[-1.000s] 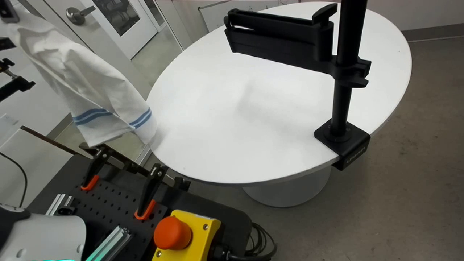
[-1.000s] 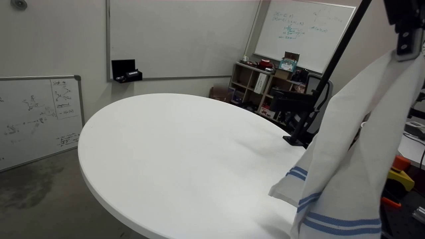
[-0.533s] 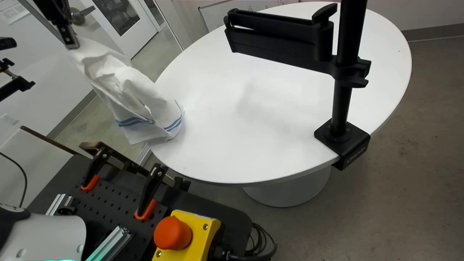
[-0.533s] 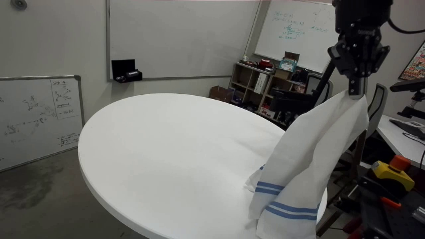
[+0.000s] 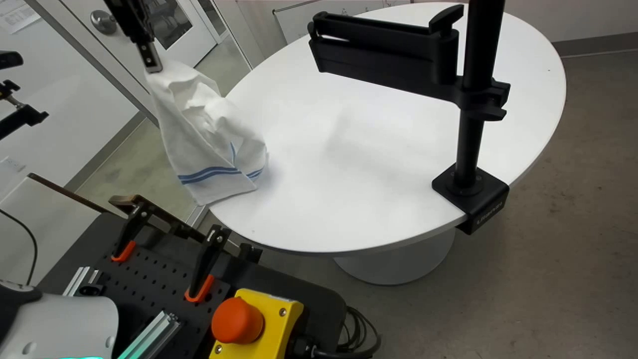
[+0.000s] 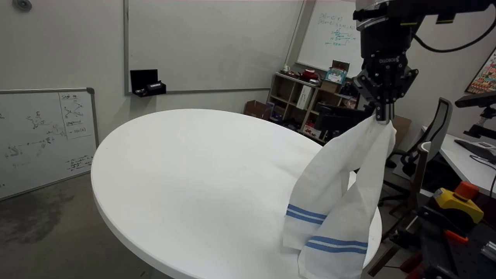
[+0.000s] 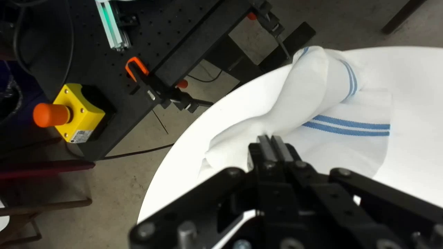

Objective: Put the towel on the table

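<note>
The white towel with blue stripes hangs in folds from my gripper, in both exterior views [image 5: 204, 137] [image 6: 343, 223] and in the wrist view [image 7: 304, 93]. My gripper [image 5: 155, 70] [image 6: 383, 121] [image 7: 271, 138] is shut on the towel's upper end, above the edge of the round white table [image 5: 319, 174] [image 6: 186, 186] [image 7: 418, 148]. The towel's striped lower end hangs over the table's near edge; whether it touches the tabletop is hard to tell. The cloth between the fingertips is mostly hidden.
A black post [image 5: 471, 144] with a folded arm is clamped to the table's edge. A black bench [image 5: 164, 279] beside the table bears upright clamps [image 5: 204, 264] and a yellow box with an orange button [image 5: 271, 319] [image 6: 451, 201] [image 7: 78, 114].
My gripper has come in from the side toward the table, carrying the towel with it. The towel has swung from beside the table to over its edge. The gripper stays shut.
</note>
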Controlling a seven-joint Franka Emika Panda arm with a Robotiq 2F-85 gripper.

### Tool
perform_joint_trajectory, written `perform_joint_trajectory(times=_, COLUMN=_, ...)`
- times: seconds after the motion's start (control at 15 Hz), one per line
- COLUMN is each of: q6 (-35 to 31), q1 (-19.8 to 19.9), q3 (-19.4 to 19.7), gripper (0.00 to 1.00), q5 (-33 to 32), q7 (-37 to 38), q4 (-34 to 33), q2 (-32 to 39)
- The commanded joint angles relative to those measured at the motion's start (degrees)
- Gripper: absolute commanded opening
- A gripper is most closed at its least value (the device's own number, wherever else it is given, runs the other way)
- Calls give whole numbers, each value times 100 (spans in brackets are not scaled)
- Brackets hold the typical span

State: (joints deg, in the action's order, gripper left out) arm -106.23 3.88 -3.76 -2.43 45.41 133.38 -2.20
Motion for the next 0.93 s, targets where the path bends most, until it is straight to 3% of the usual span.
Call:
perform_joint_trajectory(times=0.0, q6=-190, q1=-102, q3=178, gripper=1, q5=-315, q7=383, q4=-529, q2=474)
perform_joint_trajectory(times=0.87, q6=-717, q1=-372, q3=584, gripper=1, q5=-622, q7=1554, q4=-1413, q2=1692)
